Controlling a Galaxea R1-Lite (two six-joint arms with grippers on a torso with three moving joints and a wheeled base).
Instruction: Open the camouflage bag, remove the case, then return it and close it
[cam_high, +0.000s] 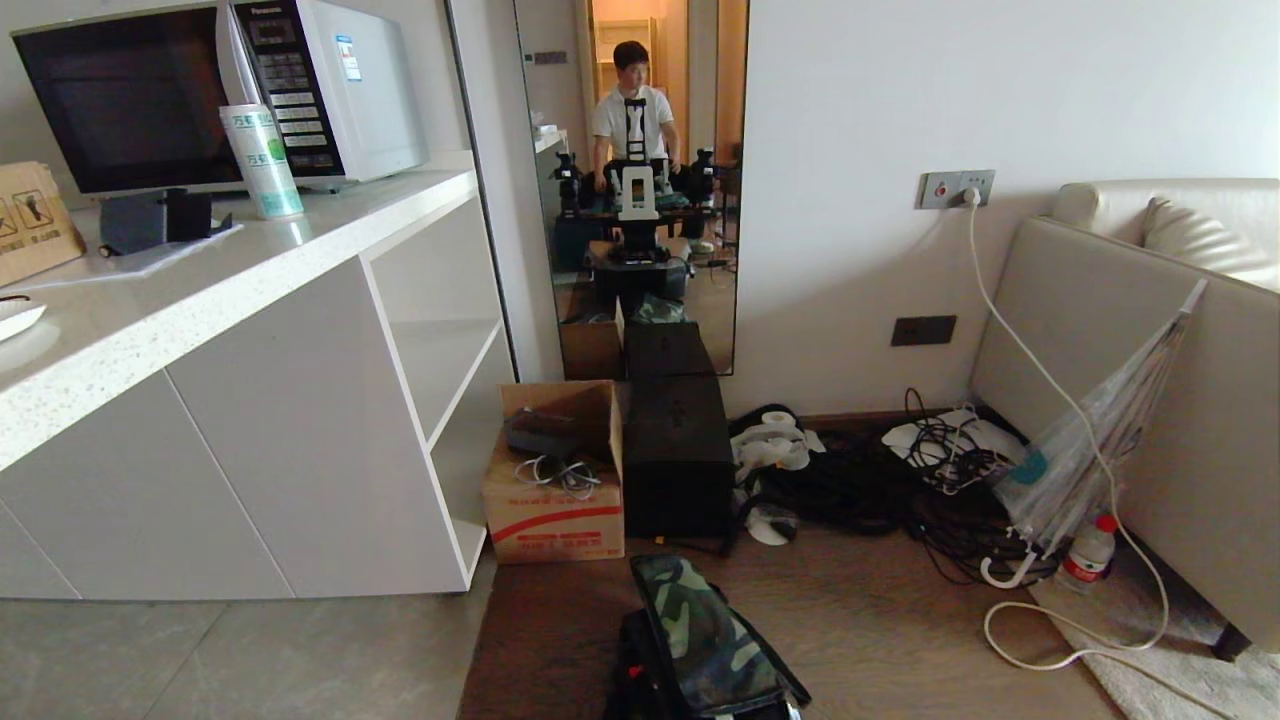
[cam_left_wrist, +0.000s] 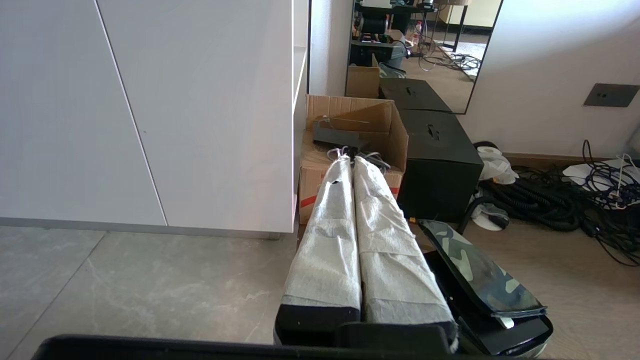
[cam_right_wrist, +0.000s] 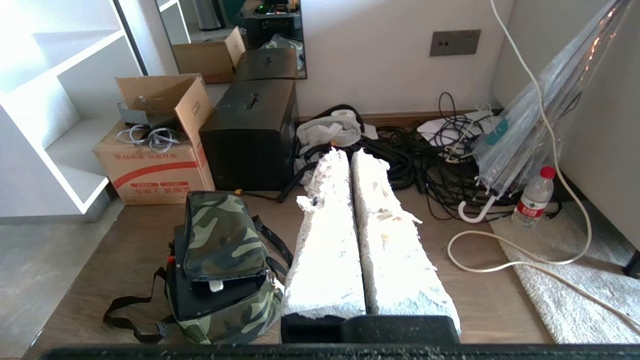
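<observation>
The camouflage bag (cam_high: 705, 640) is seen on the wooden floor (cam_high: 860, 620) at the near edge, just in front of a black box (cam_high: 677, 455) and a cardboard box (cam_high: 556, 480). The left gripper (cam_left_wrist: 352, 162) and right gripper (cam_right_wrist: 347, 155) are held above the floor on either side of the bag, fingers pressed together, nothing gripped.
</observation>
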